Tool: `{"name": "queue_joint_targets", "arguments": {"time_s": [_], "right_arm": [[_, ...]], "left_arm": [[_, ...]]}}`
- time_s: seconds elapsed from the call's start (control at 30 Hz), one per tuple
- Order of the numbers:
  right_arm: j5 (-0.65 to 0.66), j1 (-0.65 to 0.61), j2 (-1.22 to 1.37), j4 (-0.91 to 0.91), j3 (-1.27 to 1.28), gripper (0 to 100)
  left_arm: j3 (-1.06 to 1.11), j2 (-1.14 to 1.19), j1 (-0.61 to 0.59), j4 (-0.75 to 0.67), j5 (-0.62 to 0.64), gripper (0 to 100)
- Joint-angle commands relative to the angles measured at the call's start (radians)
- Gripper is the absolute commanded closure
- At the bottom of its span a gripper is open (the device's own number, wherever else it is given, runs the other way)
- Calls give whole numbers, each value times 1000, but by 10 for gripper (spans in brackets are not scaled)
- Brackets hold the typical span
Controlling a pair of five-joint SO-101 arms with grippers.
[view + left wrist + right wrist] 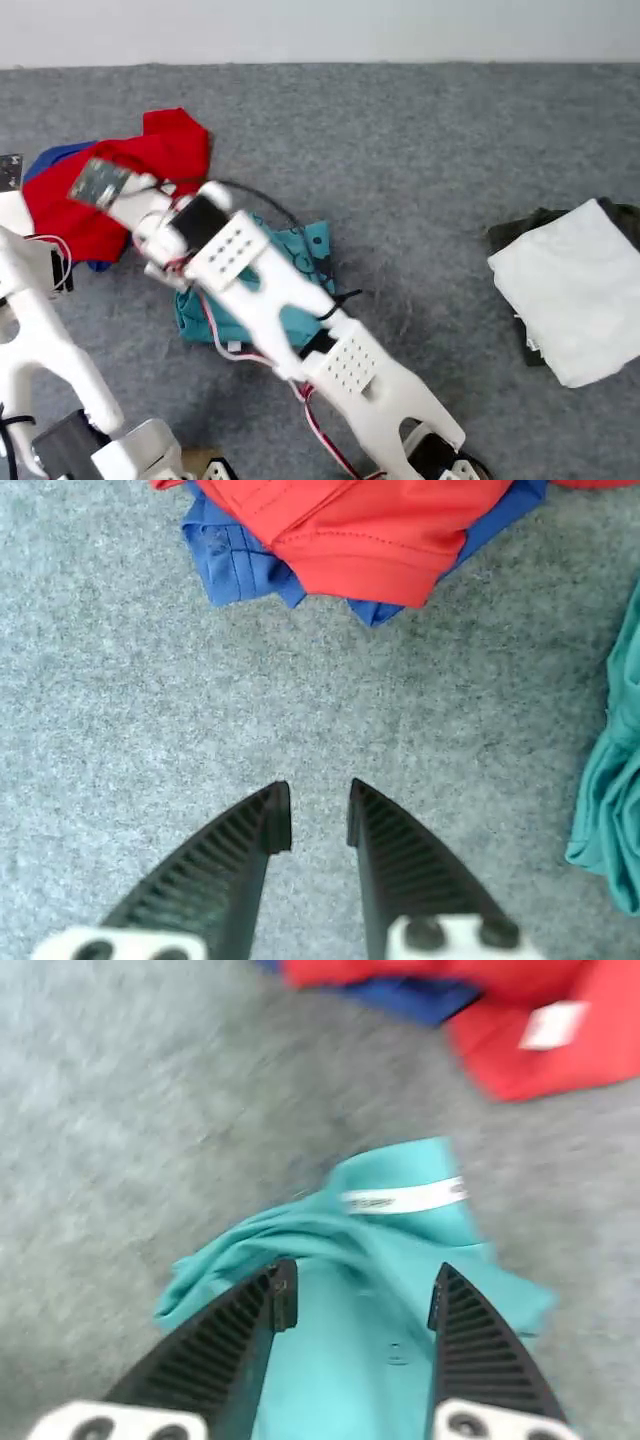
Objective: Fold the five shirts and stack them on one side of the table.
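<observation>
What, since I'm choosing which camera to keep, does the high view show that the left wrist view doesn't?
High view, not left wrist: a folded white shirt lying on a dark shirt. Left wrist, not high: the left gripper, slightly open above bare table. Both: the red shirt over the blue shirt, and the teal shirt.

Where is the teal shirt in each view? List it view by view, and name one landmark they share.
High view: the teal shirt lies mid-table, largely under a white arm.
Left wrist view: the teal shirt sits off to one side of the left pincer, apart from it.
Right wrist view: the teal shirt is bunched beneath the open right pincer.
Landmark: the red shirt lying on a blue shirt.
</observation>
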Motion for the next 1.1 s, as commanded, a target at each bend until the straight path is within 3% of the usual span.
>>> {"name": "queue_joint_targets", "arguments": {"time_s": [0.0, 0.17, 0.43, 0.8, 1.07], "right_arm": [[-12, 102, -16, 44, -32, 778], [-11, 209, -21, 44, 130, 778], [-12, 249, -10, 38, 331, 778], [-17, 168, 87, -76, 325, 778], [-17, 124, 99, -127, 133, 779]], "left_arm": [[-33, -26, -5, 6, -3, 895], [-33, -26, -5, 6, -5, 895], [-31, -26, 0, 6, -8, 895], [-31, -21, 0, 6, -8, 895], [-30, -18, 0, 6, -8, 895]]}}
